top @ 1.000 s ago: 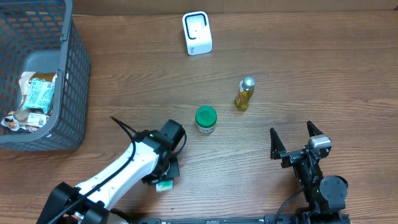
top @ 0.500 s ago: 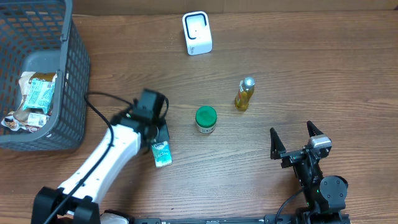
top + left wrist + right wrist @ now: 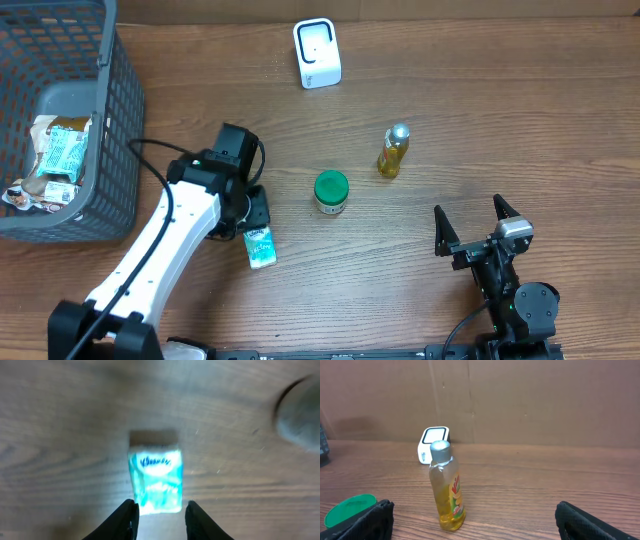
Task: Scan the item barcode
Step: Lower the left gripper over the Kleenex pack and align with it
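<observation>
On a brown wooden table (image 3: 520, 100), cardboard wall behind. Below the slightly parted fingers of the left gripper (image 3: 160, 512): one teal packet (image 3: 155, 479), flat on the wood, not pinched. Probably laid down there for a fresh hold before scanning. Well beyond those fingers: one white scanner (image 3: 317, 53), upright, face toward the arms, presumably for easy presenting. Right gripper (image 3: 468, 212) spread wide, empty, seemingly parked. Ahead of its fingers: one yellow bottle (image 3: 446, 487); nearer, off to one finger's side, one green-lidded jar (image 3: 349, 508). Far outside the left fingers: one grey basket (image 3: 118, 150), several wrappers (image 3: 60, 160) inside, number unclear.
</observation>
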Action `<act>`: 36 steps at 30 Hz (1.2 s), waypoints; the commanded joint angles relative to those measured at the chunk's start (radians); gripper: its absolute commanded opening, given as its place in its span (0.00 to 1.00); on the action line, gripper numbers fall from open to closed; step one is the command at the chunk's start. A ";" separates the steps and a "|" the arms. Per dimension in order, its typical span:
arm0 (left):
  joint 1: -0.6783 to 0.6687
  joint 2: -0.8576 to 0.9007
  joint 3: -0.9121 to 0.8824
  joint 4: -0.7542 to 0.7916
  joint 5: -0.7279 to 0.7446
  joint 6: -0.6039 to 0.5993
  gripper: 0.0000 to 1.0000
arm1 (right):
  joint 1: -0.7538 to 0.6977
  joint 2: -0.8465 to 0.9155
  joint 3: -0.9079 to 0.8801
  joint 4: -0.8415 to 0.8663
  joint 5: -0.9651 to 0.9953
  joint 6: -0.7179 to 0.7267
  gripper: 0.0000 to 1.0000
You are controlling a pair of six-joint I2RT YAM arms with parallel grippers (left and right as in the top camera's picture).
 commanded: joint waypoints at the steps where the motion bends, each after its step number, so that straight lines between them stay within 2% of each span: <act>1: 0.002 0.047 -0.044 -0.010 0.032 -0.003 0.34 | -0.002 -0.010 -0.011 0.004 0.002 -0.005 1.00; 9: 0.004 0.107 -0.121 -0.002 0.026 0.001 0.31 | -0.002 -0.010 -0.011 0.004 0.002 -0.005 1.00; 18: 0.004 0.116 -0.166 0.122 0.005 0.001 0.32 | -0.002 -0.010 -0.011 0.004 0.002 -0.004 1.00; 25: 0.004 0.152 -0.167 0.150 -0.001 0.001 0.31 | -0.002 -0.010 -0.011 0.004 0.002 -0.005 1.00; 28: 0.004 0.178 -0.167 0.176 -0.040 0.001 0.28 | -0.002 -0.010 -0.011 0.004 0.002 -0.005 1.00; 33: 0.030 0.181 -0.131 0.195 -0.173 0.005 0.29 | -0.002 -0.010 -0.011 0.004 0.002 -0.005 1.00; 36: 0.045 0.181 -0.084 0.223 -0.180 0.060 0.31 | -0.002 -0.010 -0.011 0.004 0.002 -0.005 1.00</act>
